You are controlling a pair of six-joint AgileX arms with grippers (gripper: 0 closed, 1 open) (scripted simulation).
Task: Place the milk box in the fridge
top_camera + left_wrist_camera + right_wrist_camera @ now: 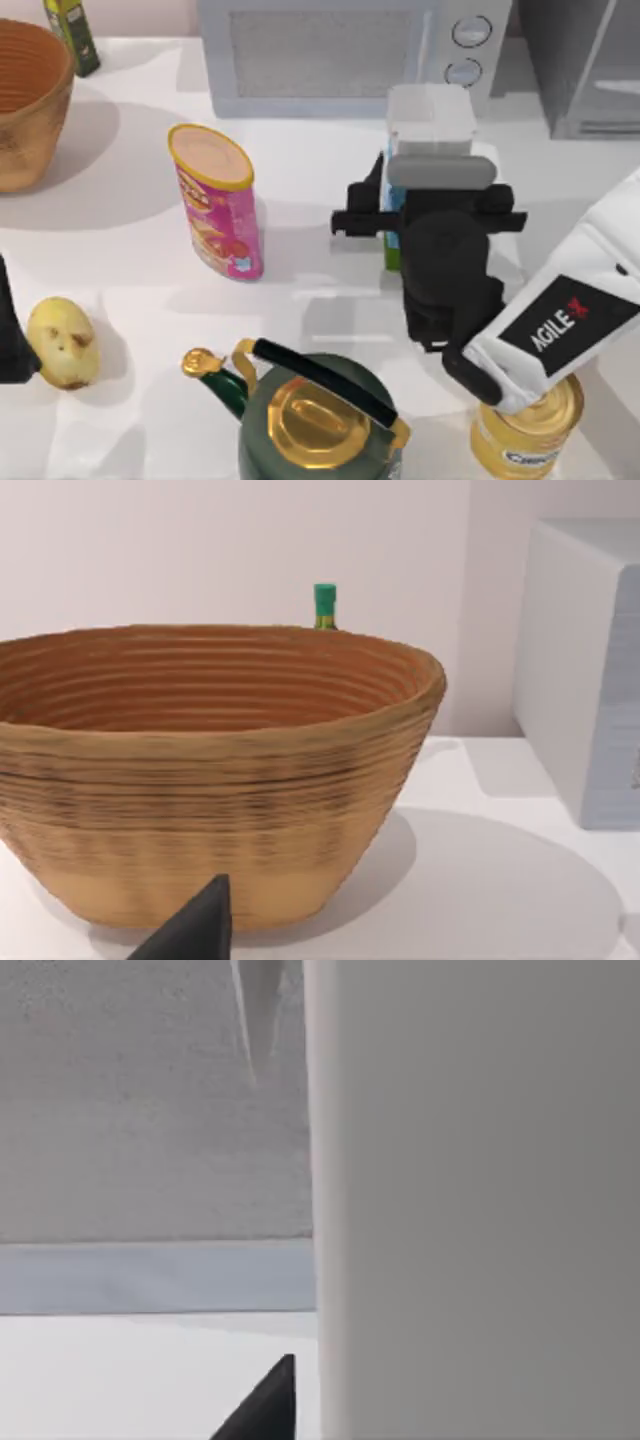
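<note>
Right gripper (395, 215) sits at the milk box (430, 118), which stands upright on the table (130, 260) in front of the microwave (330, 55), left of the fridge (585, 60); whether its fingers clamp the carton cannot be told. Left arm (10, 330) parked at table's left edge

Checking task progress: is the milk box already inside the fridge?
No, the milk box stands on the table in front of the microwave, by the right gripper.
</note>
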